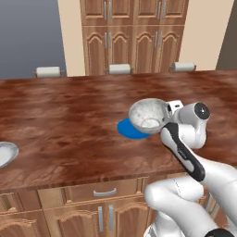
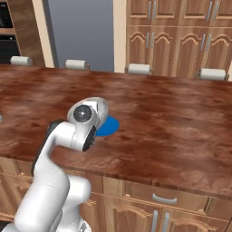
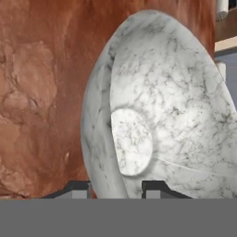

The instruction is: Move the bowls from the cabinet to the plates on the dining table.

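Gripper (image 3: 115, 185) pinches rim of pale speckled bowl (image 1: 148, 115), held tilted above blue plate (image 1: 131, 129) on dining table (image 1: 60, 120). Risk: rim-only grip slips, bowl lands off-centre or rolls.

Speckled pale bowl (image 1: 148, 115) tilted above blue plate (image 1: 131, 130)

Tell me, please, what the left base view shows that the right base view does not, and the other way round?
Left base view alone: the open inside of the pale speckled bowl held in the gripper, and a white-grey plate at the left edge of the dining table. Right base view alone: a dark oven front at far left. Both share the blue plate under the bowl, the table, the chair backs and the tall cupboards.
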Robot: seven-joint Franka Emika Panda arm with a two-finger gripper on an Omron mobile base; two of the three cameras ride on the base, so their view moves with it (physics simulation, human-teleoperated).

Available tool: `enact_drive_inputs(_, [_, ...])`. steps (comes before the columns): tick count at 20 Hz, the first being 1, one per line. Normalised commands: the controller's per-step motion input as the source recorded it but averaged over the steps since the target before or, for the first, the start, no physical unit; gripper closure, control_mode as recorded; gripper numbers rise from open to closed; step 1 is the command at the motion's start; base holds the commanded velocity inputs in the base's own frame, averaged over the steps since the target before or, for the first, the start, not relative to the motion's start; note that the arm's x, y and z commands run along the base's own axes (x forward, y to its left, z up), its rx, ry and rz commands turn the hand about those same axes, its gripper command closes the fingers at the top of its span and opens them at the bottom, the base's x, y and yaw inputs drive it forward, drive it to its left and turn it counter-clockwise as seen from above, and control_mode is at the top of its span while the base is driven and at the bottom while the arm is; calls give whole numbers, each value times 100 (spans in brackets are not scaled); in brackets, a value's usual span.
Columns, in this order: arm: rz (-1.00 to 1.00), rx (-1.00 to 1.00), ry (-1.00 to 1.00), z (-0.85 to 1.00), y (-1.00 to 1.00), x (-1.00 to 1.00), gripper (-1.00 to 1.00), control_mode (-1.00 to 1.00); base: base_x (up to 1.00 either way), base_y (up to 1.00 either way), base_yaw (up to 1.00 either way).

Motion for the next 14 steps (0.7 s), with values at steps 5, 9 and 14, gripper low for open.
enact_drive_inputs(5, [0, 2, 1, -30, 0, 46, 100, -100, 0, 0, 0])
enact_drive_inputs(9, [0, 0, 0, -20, 0, 23, 100, -100, 0, 0, 0])
enact_drive_inputs(14, [0, 1, 0, -10, 0, 20, 100, -100, 0, 0, 0])
